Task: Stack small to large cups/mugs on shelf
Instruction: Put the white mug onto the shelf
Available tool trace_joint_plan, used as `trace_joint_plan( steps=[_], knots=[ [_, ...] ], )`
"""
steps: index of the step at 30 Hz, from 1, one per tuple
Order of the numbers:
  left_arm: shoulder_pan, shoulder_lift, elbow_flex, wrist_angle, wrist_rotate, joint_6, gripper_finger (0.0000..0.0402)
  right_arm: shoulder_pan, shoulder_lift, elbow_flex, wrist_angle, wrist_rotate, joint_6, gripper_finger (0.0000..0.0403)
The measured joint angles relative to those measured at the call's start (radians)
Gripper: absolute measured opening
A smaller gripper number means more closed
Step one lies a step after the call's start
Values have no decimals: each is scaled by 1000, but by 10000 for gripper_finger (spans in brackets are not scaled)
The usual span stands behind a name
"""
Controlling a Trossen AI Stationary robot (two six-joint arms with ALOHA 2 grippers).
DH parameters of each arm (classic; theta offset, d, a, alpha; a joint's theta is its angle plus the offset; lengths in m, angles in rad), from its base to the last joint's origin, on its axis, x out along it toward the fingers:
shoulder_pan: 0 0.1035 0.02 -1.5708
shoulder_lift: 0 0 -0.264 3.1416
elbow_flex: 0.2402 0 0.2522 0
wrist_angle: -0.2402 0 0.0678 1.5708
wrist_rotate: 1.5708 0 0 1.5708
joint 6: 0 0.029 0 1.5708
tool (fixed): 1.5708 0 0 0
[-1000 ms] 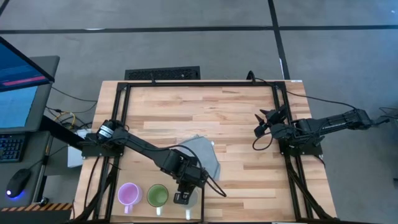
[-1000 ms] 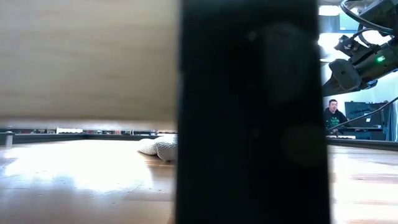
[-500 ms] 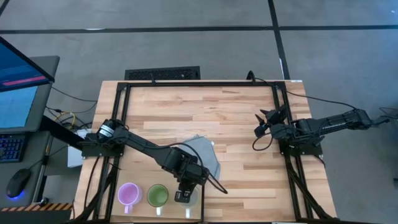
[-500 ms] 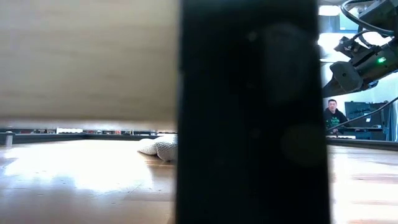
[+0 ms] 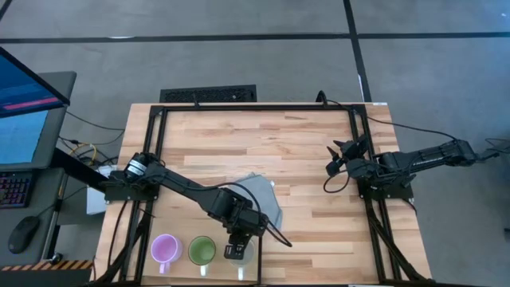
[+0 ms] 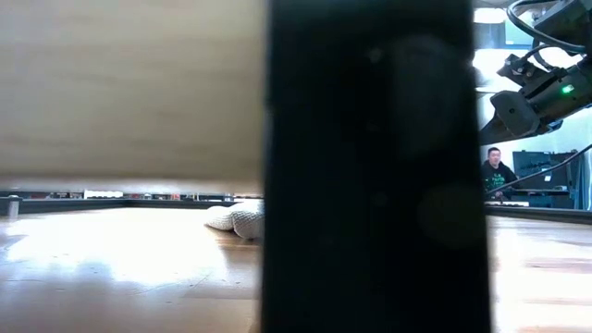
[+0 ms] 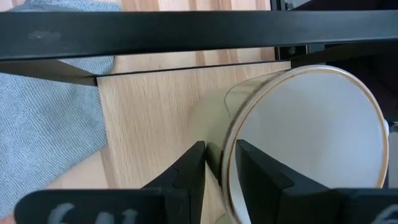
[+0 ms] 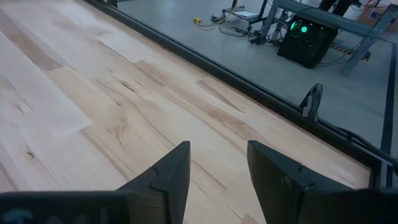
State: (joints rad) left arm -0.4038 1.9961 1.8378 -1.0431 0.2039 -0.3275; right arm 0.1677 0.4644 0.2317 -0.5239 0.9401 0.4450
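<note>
on the far left of the shelf (image 5: 179, 267) sat the light purple mug (image 5: 164, 248), and just beside it the green mug (image 5: 201, 251), both upright with mouths open to the overhead camera and handles pointing at the near edge. i read that row as the lineup waiting to be nested, smallest into largest, so the cream-white mug (image 7: 308, 146) at the right end was likely the base. it stood on the pale board just under the black frame rail (image 7: 186, 28), near the grey folded cloth (image 5: 261, 199) that lay on the striped tabletop (image 5: 303, 151) behind it.

my left gripper (image 7: 219, 171) was down over that cream mug. its jaws were drawn narrow and pinched the rim wall: one finger outside against the side, the other inside the bowl. i judged that grip was chosen because the thin lip gives a firmer bite than the round body. whether the mug was lifted off the board or resting on it, i could not tell.

further right, my right gripper (image 8: 217, 168) waited by the table's right rail, well apart from the mugs, fingers spread and holding nothing above bare planks.
</note>
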Motion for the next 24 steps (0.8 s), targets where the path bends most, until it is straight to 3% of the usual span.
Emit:
trace_joint_plan(
  steps=[18, 24],
  knots=[
    [4, 1, -1, -21, 4, 54, 78, 0, 0, 0, 0, 0, 0, 181],
    [22, 1, -1, -22, 68, 61, 78, 0, 0, 0, -3, 0, 0, 181]
  ],
)
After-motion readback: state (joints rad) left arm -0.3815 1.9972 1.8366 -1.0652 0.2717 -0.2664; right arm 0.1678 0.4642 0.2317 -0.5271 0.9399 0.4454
